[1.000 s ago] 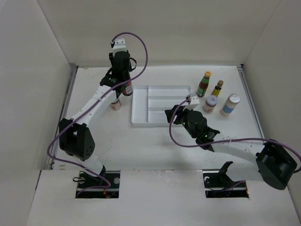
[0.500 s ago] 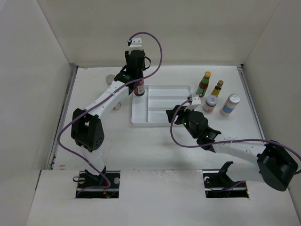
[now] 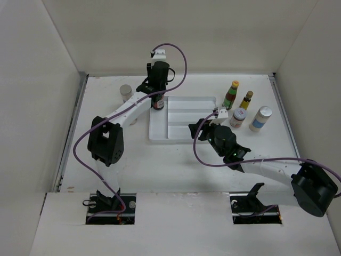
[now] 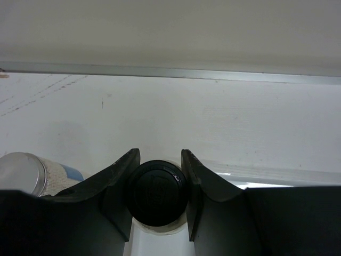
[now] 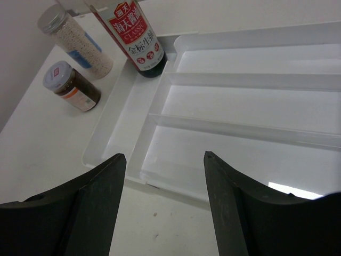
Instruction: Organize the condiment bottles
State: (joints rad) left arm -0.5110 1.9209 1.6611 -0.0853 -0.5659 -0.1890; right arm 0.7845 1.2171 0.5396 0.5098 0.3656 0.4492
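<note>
Top view: my left gripper holds the black-capped bottle upright over the far-left corner of the white tray. My right gripper hovers at the tray's near right edge.

Left wrist: both fingers pinch the bottle just under its cap.

Right wrist: right gripper half spread, nothing in it. The bottle's base sits low in the end compartment, hard by the rim; whether it is seated I cannot tell.

Risk: if I let go with the base on the rim, the tall bottle tips toward the shaker and the jar.
</note>
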